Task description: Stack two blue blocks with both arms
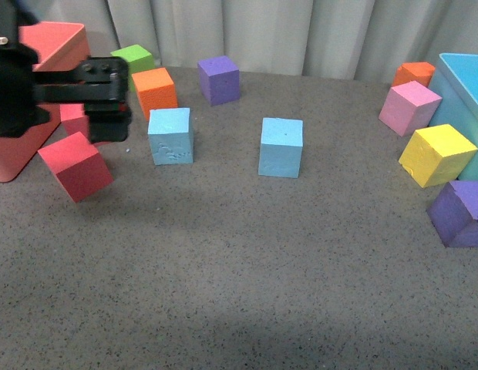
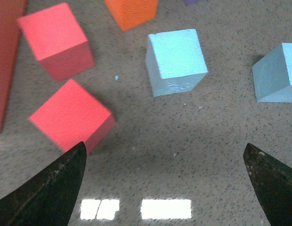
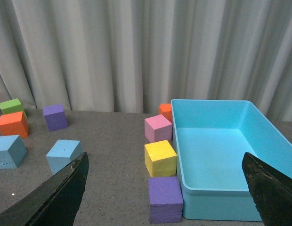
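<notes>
Two of the cubes are sky-blue, both resting unstacked on the grey speckled table. The scuffed blue block sits just in front of an orange cube, and the plain blue block is to its right (clear gap, not touching). Left gripper: jaws spread wide, nothing held, above the table by a red cube, left of the scuffed blue block. Right gripper: likewise wide and empty, near the light blue bin, outside the front view.
</notes>
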